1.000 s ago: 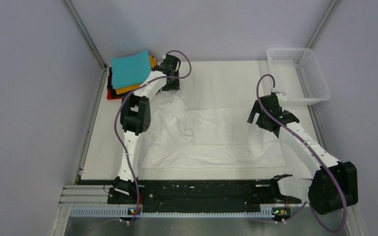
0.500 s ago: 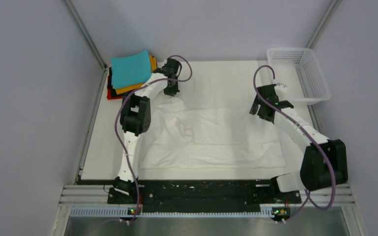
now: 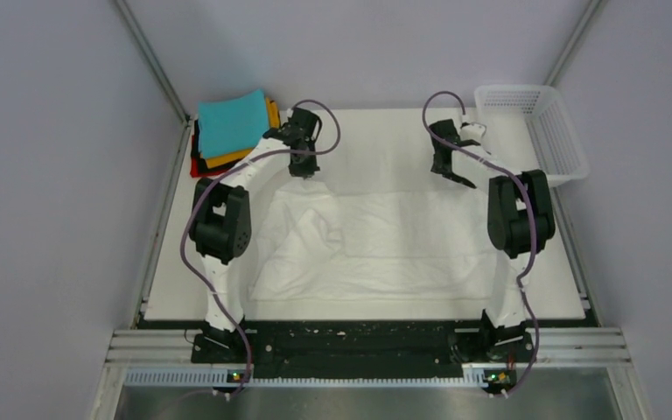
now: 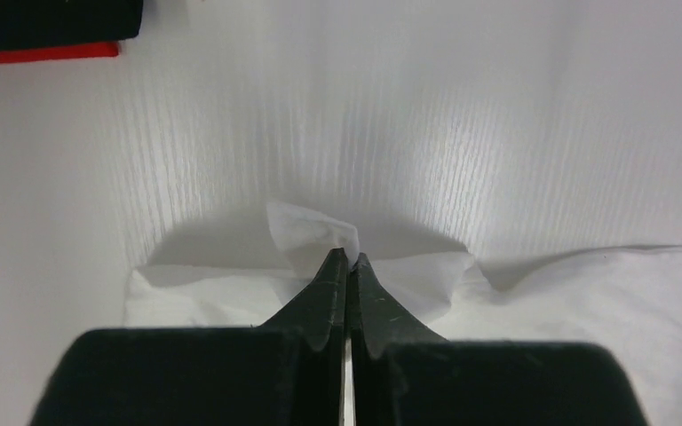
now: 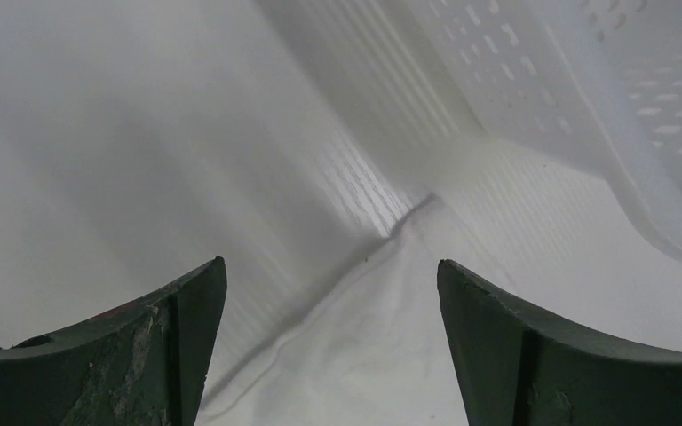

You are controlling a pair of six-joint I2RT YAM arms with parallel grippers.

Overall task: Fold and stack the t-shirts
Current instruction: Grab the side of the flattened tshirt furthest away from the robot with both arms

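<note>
The white t-shirt (image 3: 376, 241) lies spread and wrinkled on the white table. My left gripper (image 3: 304, 169) is shut on its far left corner, a small tuft of white cloth (image 4: 306, 232) pinched between the tips (image 4: 347, 259). My right gripper (image 3: 457, 178) is open over the shirt's far right corner (image 5: 391, 302), jaws wide apart, nothing between them. A folded stack sits at the far left corner: teal t-shirt (image 3: 230, 122) on top, orange (image 3: 227, 159), black and red (image 3: 199, 168) under it. The black and red edges show in the left wrist view (image 4: 44, 51).
A white plastic mesh basket (image 3: 535, 131) stands at the far right, close to my right gripper, and shows in the right wrist view (image 5: 604, 106). Grey walls enclose the table on the left, back and right. A black rail (image 3: 359, 341) runs along the near edge.
My right arm has swung down and reached to the shirt's far right corner beside the basket. My left gripper has shifted slightly and closed at the far left corner.
</note>
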